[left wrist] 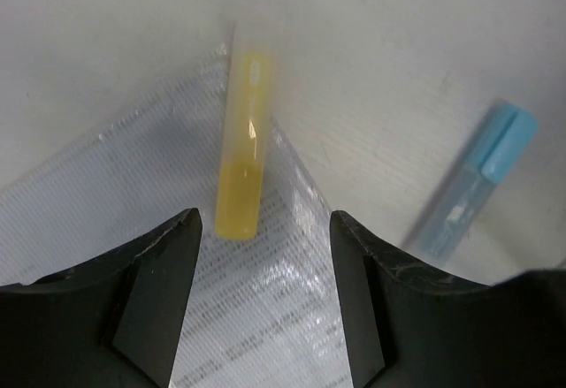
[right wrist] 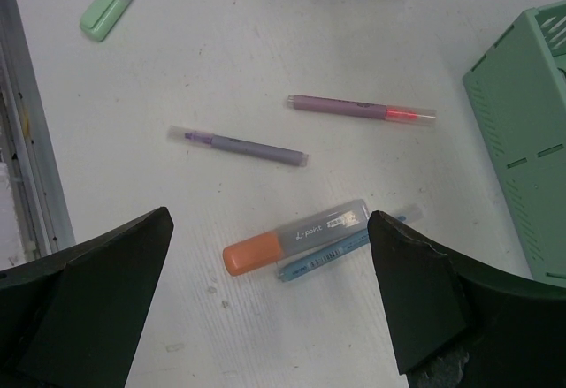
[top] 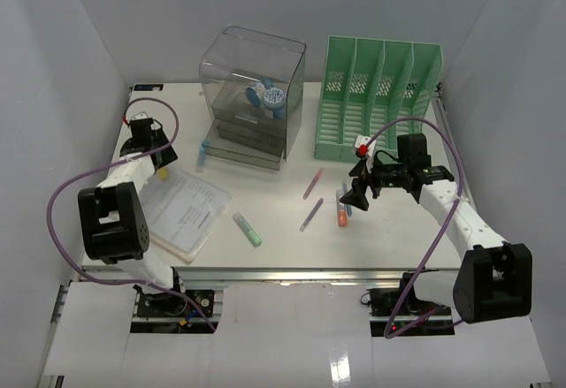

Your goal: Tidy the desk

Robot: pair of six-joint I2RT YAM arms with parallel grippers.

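On the left side of the tabletop [top: 283,247], the yellow highlighter [left wrist: 243,140] lies just ahead of the open, empty left hand [left wrist: 265,220], long axis pointing away from it; the open right hand [right wrist: 270,220] is well apart.

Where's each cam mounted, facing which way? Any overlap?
Top external: above and behind the bases, looking down on the desk; left arm and right arm show.
Left wrist: on the left gripper, looking down at a yellow highlighter; jaws show.
Right wrist: on the right gripper, looking down at an orange highlighter; jaws show.
Shared by top and right wrist: the orange highlighter.
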